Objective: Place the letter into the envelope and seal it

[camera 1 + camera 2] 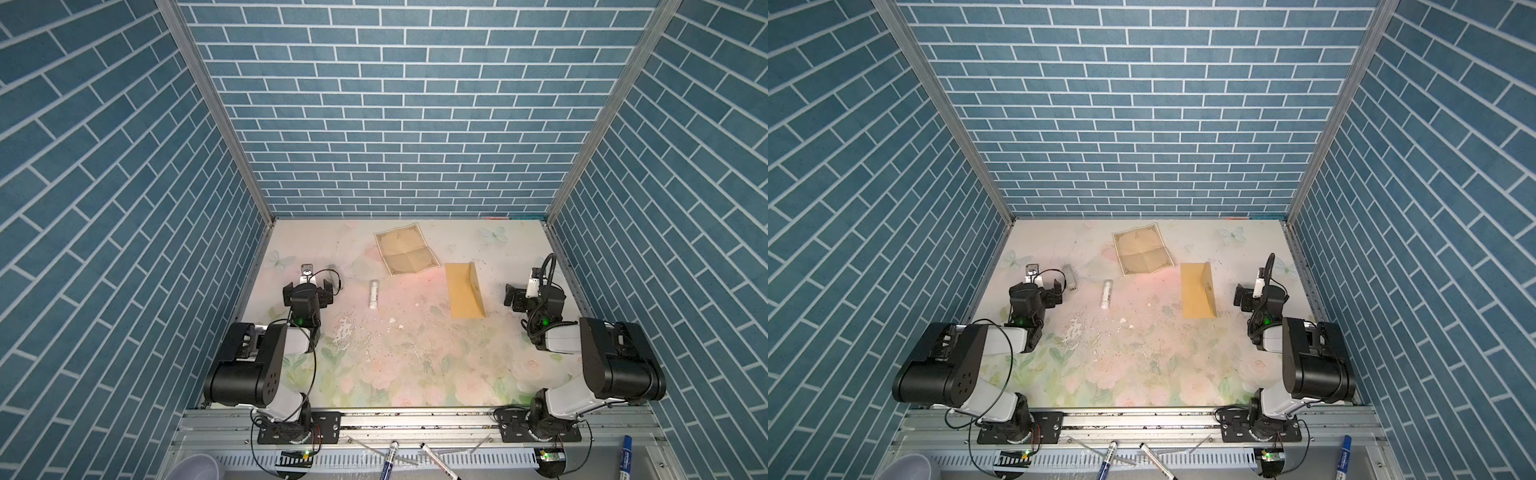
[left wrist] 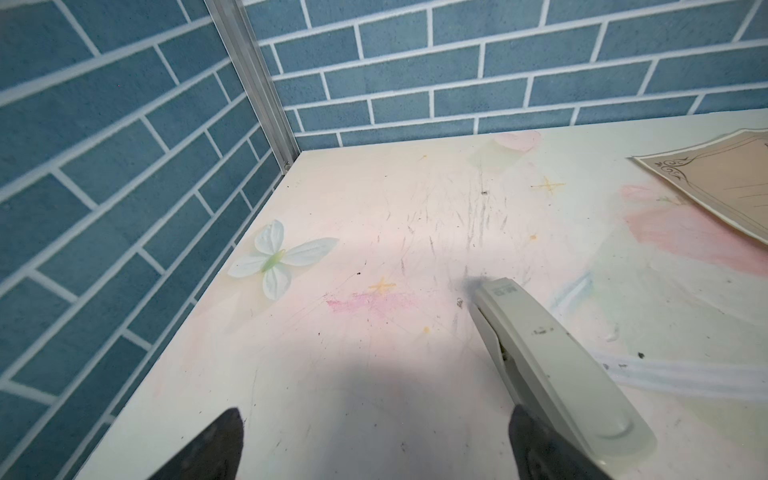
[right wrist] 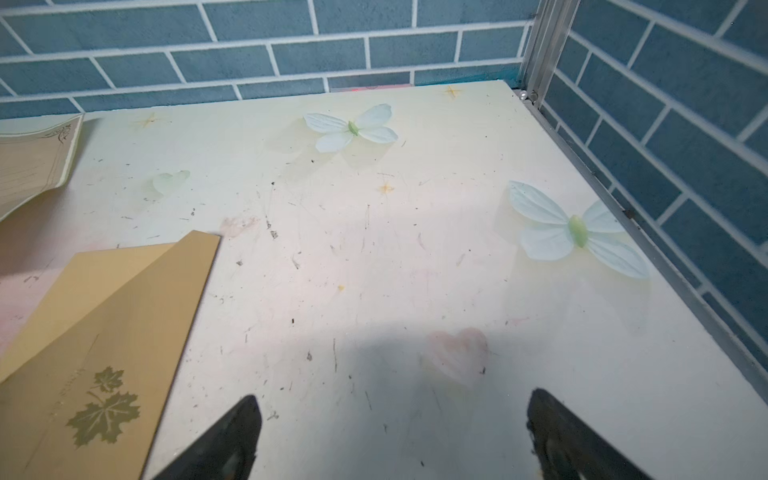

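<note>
I am seeing the envelope point(image 1: 463, 291) lying right of centre in both top views, its long axis running top to bottom and its flap standing open along the right edge. The letter point(image 1: 406, 248) is lying open, its edges bowed up, just to its upper left, leaning toward the lower right. The left gripper point(image 2: 376, 419) and right gripper point(image 3: 395, 399) are hovering, jaws spread wide, the 2 gripping nothing.

My two top views hang high over the near edge, looking steeply down toward the back wall point(image 1: 395, 124); both take in the whole table point(image 1: 415, 374). My wrist cameras sit low and close, facing the far corners; each catches a corner of the letter point(image 2: 723, 183).
</note>
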You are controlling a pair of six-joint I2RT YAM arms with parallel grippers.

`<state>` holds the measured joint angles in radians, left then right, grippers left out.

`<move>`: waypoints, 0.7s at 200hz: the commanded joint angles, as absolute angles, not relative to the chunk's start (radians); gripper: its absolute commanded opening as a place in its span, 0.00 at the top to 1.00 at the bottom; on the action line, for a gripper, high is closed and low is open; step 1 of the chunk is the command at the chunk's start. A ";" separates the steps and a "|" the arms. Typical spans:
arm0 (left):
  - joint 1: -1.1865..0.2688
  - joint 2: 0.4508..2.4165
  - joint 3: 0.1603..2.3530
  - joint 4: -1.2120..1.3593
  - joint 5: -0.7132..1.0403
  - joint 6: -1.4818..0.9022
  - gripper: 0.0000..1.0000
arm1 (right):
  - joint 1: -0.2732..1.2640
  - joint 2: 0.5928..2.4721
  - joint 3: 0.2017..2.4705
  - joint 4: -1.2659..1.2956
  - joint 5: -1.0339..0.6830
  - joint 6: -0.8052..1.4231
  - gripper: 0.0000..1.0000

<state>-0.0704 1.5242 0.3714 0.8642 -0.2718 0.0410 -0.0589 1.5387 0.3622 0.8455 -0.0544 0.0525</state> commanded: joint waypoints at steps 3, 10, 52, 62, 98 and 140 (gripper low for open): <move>-0.069 1.514 0.379 0.857 -0.281 0.038 0.00 | -0.056 1.543 0.396 0.859 -0.068 0.035 0.01; -0.069 1.514 0.378 0.857 -0.281 0.038 0.00 | -0.057 1.543 0.396 0.860 -0.069 0.035 0.01; -0.069 1.513 0.379 0.857 -0.281 0.038 0.00 | -0.057 1.542 0.394 0.862 -0.066 0.033 0.01; -0.069 1.514 0.379 0.857 -0.281 0.038 0.00 | -0.057 1.541 0.394 0.864 -0.066 0.034 0.01; -0.069 1.514 0.380 0.856 -0.281 0.038 0.00 | -0.057 1.542 0.394 0.861 -0.069 0.035 0.01; -0.069 1.514 0.380 0.857 -0.281 0.038 0.00 | -0.058 1.541 0.395 0.859 -0.071 0.037 0.01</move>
